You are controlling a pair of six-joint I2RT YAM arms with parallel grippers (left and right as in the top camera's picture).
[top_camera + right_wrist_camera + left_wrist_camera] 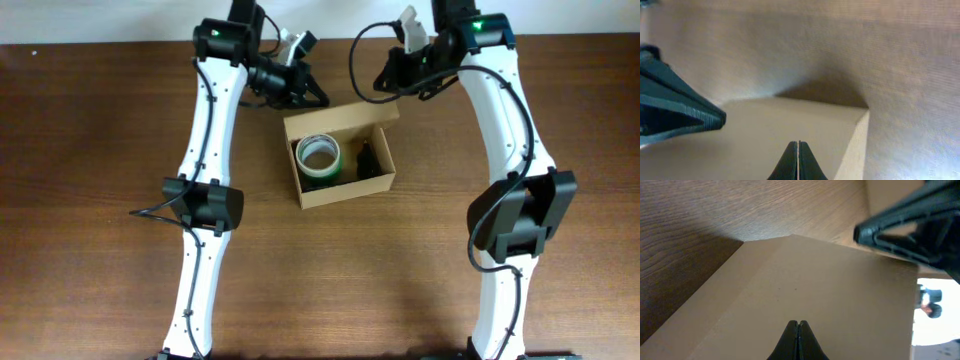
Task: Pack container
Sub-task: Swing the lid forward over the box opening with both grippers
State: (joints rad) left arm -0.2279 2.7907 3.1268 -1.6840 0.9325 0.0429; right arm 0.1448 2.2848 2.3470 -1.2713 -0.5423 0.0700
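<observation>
The wooden table [100, 300] fills the overhead view, and your two white arms reach across it to its far side, the left arm [205, 170] and the right arm [510, 150].

Between them, near the middle, sits the cardboard box [350, 190]. It is open on top, and its long axis runs side to side with a slight skew. Inside, a green tape roll [319, 155] lies flat in the left half, and a small black item [366, 160] that I can't identify sits in the right half.

Your left claw [798, 322] is pinched shut and empty, just beyond the box's far left corner. Your right claw [798, 143] is also closed on nothing, just beyond the far right corner.

Both wrist cameras look onto a broad tan panel [815, 285] right under the tips. It is most likely the lid flap, hinged on the far long side.

The box therefore lies toward you from both claws, and neither arm is clearly nearer. To close it you would probably have to push that flap toward you, along the short axis.
</observation>
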